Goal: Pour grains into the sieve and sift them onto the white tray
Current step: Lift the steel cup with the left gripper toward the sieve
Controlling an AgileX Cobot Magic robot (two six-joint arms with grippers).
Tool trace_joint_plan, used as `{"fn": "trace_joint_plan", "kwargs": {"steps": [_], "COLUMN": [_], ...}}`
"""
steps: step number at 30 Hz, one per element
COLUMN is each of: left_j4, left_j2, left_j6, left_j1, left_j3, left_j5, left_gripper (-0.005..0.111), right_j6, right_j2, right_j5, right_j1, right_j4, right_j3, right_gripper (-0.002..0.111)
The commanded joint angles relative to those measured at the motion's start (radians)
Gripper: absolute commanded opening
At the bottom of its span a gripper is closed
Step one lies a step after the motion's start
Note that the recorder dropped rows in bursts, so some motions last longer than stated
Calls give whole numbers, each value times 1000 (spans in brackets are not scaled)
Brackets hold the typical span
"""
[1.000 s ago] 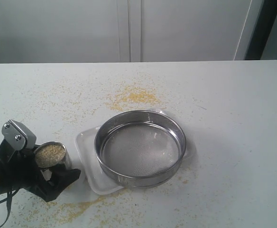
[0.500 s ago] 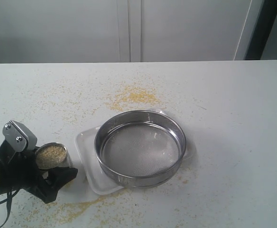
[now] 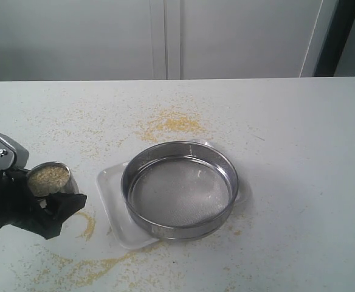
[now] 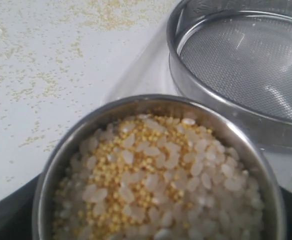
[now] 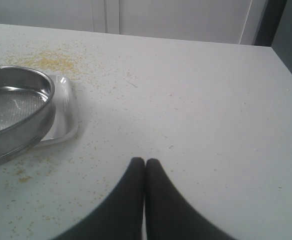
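One full cup (image 3: 51,177) of grains (image 4: 156,185) stood upright, pinched in my left claw (image 3: 41,190) near the table (image 3: 299,152) left edge; my right claw (image 5: 145,170) was pressed together. Pouring, I judged, came next: carry it over the sieve (image 3: 179,190) on the tray (image 3: 109,194), then tilt.

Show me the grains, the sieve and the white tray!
The grains (image 4: 156,180): left wrist view, middle of the heap in the steel cup (image 4: 151,102).
The sieve (image 3: 180,191): exterior view, middle of its mesh.
The white tray (image 3: 112,201): exterior view, bare left end.
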Motion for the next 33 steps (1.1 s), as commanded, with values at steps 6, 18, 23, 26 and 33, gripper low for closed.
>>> {"fn": "trace_joint_plan", "kwargs": {"steps": [6, 18, 23, 26, 33], "left_j4": [245, 476, 476, 484, 488], "left_j2": [-133, -164, -164, -164, -148], "left_j6": [-333, -628, -634, -636, -670], "left_j1": [0, -106, -197, -238, -316], "left_j3": [-105, -297, -347, -374, -422], "left_j5": [136, 352, 464, 490, 527], "left_gripper": [0, 0, 0, 0, 0], "right_j6": [-4, -4, -4, -4, -4], "right_j2": [-6, -6, -6, -6, -6], "right_j5": [-6, -6, -6, -6, -6], "right_j1": [-8, -8, -8, -8, -8], "right_j4": [-2, -2, -2, -2, -2], "right_j3": [5, 5, 5, 5, 5], "right_gripper": [0, 0, 0, 0, 0]}}
